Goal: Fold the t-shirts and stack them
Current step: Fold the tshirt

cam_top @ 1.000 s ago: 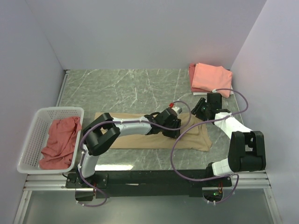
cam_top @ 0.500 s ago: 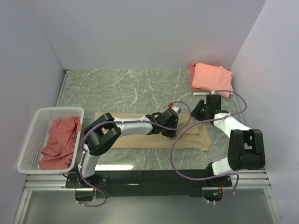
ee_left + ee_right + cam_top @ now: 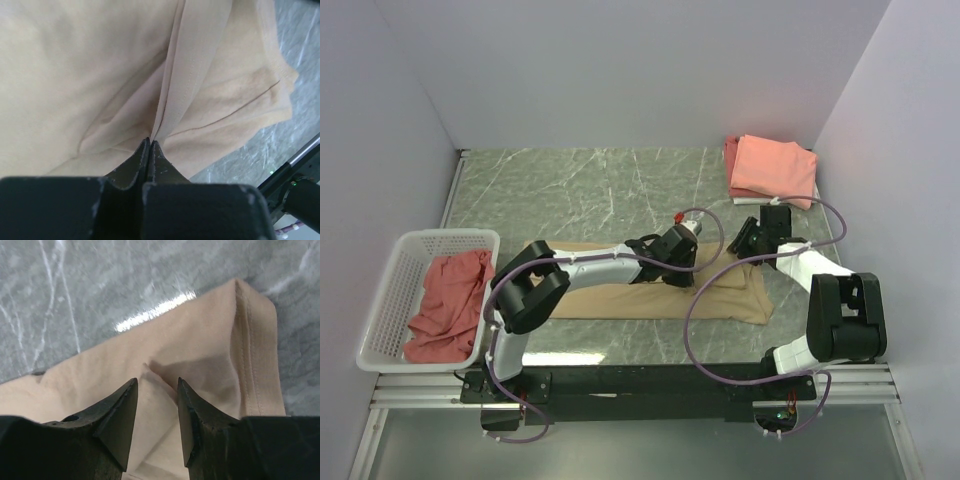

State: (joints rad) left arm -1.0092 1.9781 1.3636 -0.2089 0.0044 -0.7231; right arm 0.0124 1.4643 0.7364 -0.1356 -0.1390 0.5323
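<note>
From above, a tan-beige cotton t-shirt [image 3: 720, 300] lies flat as a long band across the near middle of the green-grey marble table [image 3: 580, 190], with both arms reaching onto it. That view hides the jaws.

The left wrist camera shows them: the left gripper [image 3: 150, 142] is pinched fully together on a raised ridge of the tan cloth, near a hemmed, layered edge. The right wrist camera shows the right gripper [image 3: 155, 385] with its fingers partway apart above the shirt's hemmed corner at the far right. A small peak of cloth rises just beyond the tips, and whether the fingers touch it is hard to say.

Only the overhead view shows the other items:
- **Folded shirts:** a salmon-pink t-shirt [image 3: 775, 165] lies on a dusty red folded t-shirt [image 3: 730, 155] in the far right corner.
- **Basket:** one white plastic mesh basket [image 3: 450, 236] sits at the left edge and holds a crumpled dusty-red t-shirt [image 3: 445, 300].

That appears to make four shirts, two grippers and one basket.
</note>
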